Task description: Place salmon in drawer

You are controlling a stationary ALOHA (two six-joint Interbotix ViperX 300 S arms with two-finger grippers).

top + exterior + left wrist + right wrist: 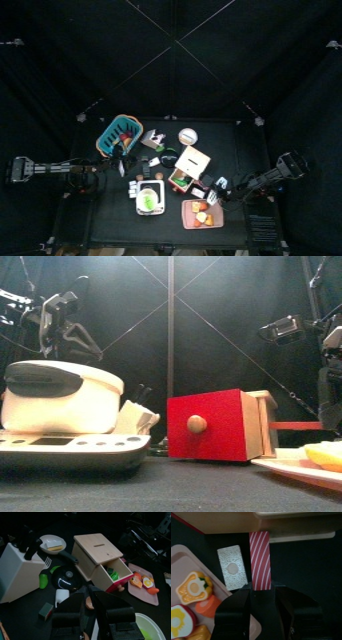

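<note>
The salmon (208,605) is a small bright orange piece on the pink tray (179,562), next to a fried-egg piece (191,587). The wooden drawer box (99,553) has its red-fronted drawer (117,582) pulled open, with a green piece inside. My right gripper (251,592) hangs low beside the tray's edge, close to the salmon, jaws open and empty. My left gripper (90,592) hovers at the table's left, jaws half open, pointing toward the drawer box. In the top view the tray (201,222) lies at the table's front, below the drawer box (193,160).
A red-and-white striped strip (260,559) and a speckled white card (232,567) lie between tray and drawer box. A white cooker (60,396) on a scale stands front left. A knife block (20,567), a black pan (67,574) and a basket (118,135) stand at the left and back.
</note>
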